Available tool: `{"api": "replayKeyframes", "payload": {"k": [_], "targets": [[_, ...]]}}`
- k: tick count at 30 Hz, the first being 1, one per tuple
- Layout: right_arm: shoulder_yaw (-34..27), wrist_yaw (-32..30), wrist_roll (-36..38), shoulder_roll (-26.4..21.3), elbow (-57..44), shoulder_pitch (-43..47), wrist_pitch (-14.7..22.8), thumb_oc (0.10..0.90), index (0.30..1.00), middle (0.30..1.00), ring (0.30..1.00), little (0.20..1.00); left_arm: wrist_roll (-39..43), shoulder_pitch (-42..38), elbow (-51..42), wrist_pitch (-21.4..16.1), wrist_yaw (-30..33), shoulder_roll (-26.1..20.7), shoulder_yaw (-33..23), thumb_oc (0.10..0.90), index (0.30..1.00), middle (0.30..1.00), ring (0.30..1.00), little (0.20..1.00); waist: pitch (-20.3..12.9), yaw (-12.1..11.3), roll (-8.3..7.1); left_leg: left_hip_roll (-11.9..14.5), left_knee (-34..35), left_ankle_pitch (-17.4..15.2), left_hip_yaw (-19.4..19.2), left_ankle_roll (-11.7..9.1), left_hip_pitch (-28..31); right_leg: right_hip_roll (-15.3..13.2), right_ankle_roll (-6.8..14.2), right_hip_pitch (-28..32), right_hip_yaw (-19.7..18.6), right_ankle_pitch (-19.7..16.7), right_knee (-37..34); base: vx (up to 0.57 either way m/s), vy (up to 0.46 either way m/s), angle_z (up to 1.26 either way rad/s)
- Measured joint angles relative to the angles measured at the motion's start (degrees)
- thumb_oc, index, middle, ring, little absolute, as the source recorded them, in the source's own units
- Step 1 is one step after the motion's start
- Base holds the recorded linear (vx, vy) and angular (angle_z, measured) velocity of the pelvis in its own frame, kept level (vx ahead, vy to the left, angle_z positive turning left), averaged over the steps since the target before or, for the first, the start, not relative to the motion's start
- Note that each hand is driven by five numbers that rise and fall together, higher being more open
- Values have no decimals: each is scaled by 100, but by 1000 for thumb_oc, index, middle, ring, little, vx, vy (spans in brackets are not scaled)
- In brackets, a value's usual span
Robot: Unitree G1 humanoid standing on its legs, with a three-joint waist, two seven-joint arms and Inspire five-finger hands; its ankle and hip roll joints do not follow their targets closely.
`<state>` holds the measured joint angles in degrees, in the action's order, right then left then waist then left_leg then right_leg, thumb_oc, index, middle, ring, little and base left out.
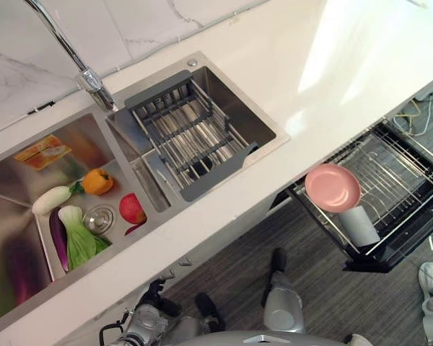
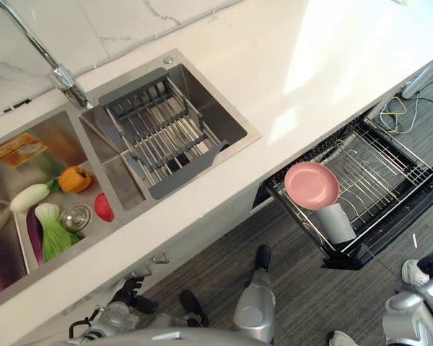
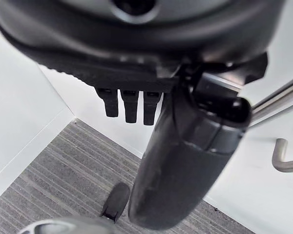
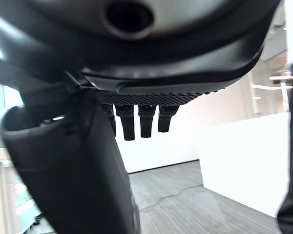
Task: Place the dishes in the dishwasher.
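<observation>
Your left hand (image 3: pixel 136 105) and right hand (image 4: pixel 141 122) hang with fingers straight and empty while the pink plate (image 1: pixel 333 187) and white cup (image 1: pixel 359 225) already sit in the dishwasher rack (image 1: pixel 411 169), so a careless reach could knock them over.

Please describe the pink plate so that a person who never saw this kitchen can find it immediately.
Look below the white countertop, to the pulled-out wire dishwasher rack on the right. The pink plate sits at the rack's left corner next to the counter, touching or overlapping a white cup. It is the only pink, round, flat dish there.
</observation>
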<state>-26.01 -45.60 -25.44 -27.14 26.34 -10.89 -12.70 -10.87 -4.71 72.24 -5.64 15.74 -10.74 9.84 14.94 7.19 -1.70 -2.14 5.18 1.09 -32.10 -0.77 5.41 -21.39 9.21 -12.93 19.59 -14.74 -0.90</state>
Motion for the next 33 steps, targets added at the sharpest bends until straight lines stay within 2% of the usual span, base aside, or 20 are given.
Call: {"api": "replayKeyframes", "payload": {"k": [1,2,3,4,7,9,11,14,17,21,23,24,26,27,28,29,30,31,32,33], "targets": [[0,0,0,0,0,0,0,800,900,900,900,900,0,0,0,0,0,0,0,800,900,900,900,900,0,0,0,0,0,0,0,0,0,0,0,0,0,0,0,-23,5,-12],[2,-7,219,98,135,-23,-115,598,596,596,596,596,-44,37,1,0,1,20,1,800,900,900,900,900,-57,1,28,-11,29,-27,-26,39,2,-20,1,-9,16,0,-2,-22,4,-5],[2,-7,219,98,135,-23,-115,598,596,596,596,596,-44,37,1,0,1,20,1,800,900,900,900,900,-57,1,28,-11,29,-27,-26,39,2,-20,1,-9,16,0,-2,-27,24,-7],[9,-87,307,185,255,-60,-58,400,300,300,300,300,-64,60,10,4,18,38,45,800,900,900,900,900,-108,23,90,-25,21,-31,-34,45,5,-38,1,-20,16,0,-4,0,0,0],[133,-183,573,568,366,67,14,400,300,300,300,300,-105,99,14,13,25,87,74,800,900,900,900,900,-221,45,170,-58,32,-64,-27,11,3,-69,1,-68,12,1,56,-11,8,-3],[679,-56,771,635,389,76,41,400,300,300,300,300,-136,122,55,21,4,190,75,800,900,900,900,900,-315,55,338,-88,34,-35,-20,76,-5,-128,5,-57,26,-2,40,5,8,4],[1197,80,842,494,929,453,147,400,300,300,300,300,-173,147,58,0,6,258,184,800,900,900,900,900,-388,8,475,-117,36,-65,18,61,10,-175,10,-19,56,-5,32,14,9,9],[1554,195,910,251,1008,633,121,400,300,300,300,300,-216,194,2,-16,29,380,286,800,900,900,900,900,-501,-120,735,-152,39,-84,137,88,-42,-279,79,48,246,-52,-8,8,-13,15],[1785,289,926,99,1300,843,209,400,300,300,300,300,-217,187,-11,-22,45,389,339,800,900,900,900,900,-526,-171,799,-159,40,-86,262,91,-56,-314,110,98,380,-77,-20,0,-18,25],[2009,322,995,-26,1452,1123,213,400,300,300,300,300,-215,187,-97,-60,52,446,342,800,900,900,900,900,-576,-363,893,-148,41,-87,462,91,-147,-340,110,140,549,-77,-30,9,-19,26],[2205,388,1106,-29,1530,1564,203,400,300,300,300,300,-215,246,-107,-62,58,499,389,800,900,900,900,900,-621,-536,1042,-111,42,-90,675,87,-188,-378,105,311,815,-88,-36,29,-60,39],[2205,388,1106,-29,1530,1564,203,400,300,300,300,300,-215,246,-107,-62,58,499,389,800,900,900,900,900,-621,-536,1042,-111,42,-90,675,87,-188,-378,105,311,815,-88,-36,14,-55,29],[2343,478,1243,-119,1954,1978,180,400,300,300,300,300,-218,289,-121,-135,88,488,549,800,900,900,900,900,-680,-814,1122,-33,40,-92,941,82,-267,-402,63,416,1186,-60,72,8,-51,52],[2343,478,1243,-119,1954,1978,180,400,300,300,300,300,-218,289,-121,-135,88,488,549,800,900,900,900,900,-680,-814,1122,-33,40,-92,941,82,-267,-402,63,416,1186,-60,72,3,-54,75],[2464,687,1278,-318,2093,2096,181,400,300,300,300,300,-220,362,-106,-174,86,470,547,800,900,900,900,900,-707,-1021,1163,21,41,-114,1142,48,-341,-377,-1,520,1407,2,87,-20,-67,67],[2692,903,1318,-520,2245,2188,181,504,455,455,455,455,-221,457,-96,-163,114,454,527,800,900,900,900,900,-724,-1191,1181,64,36,-121,1269,31,-321,-332,-55,669,1598,38,64,-20,-67,67],[2692,903,1318,-520,2245,2188,181,504,455,455,455,455,-221,457,-96,-163,114,454,527,800,900,900,900,900,-724,-1191,1181,64,36,-121,1269,31,-321,-332,-55,669,1598,38,64,59,-110,58],[3077,1076,1293,-727,2268,2196,245,800,900,900,900,900,-225,678,14,-110,94,436,513,800,900,900,900,900,-742,-1335,1159,106,36,-123,1370,30,-328,-366,-71,774,1783,90,147,73,-67,31],[3077,1076,1293,-727,2268,2196,245,800,900,900,900,900,-225,678,14,-110,94,436,513,800,900,900,900,900,-742,-1335,1159,106,36,-123,1370,30,-328,-366,-71,774,1783,90,147,85,-90,90],[3329,1182,1168,-769,2498,2117,269,800,900,900,900,900,-228,797,160,-107,44,371,447,800,900,900,900,900,-811,-1436,1038,192,-44,-134,1626,28,-443,-419,2,900,1911,231,345,13,-23,59]]}}
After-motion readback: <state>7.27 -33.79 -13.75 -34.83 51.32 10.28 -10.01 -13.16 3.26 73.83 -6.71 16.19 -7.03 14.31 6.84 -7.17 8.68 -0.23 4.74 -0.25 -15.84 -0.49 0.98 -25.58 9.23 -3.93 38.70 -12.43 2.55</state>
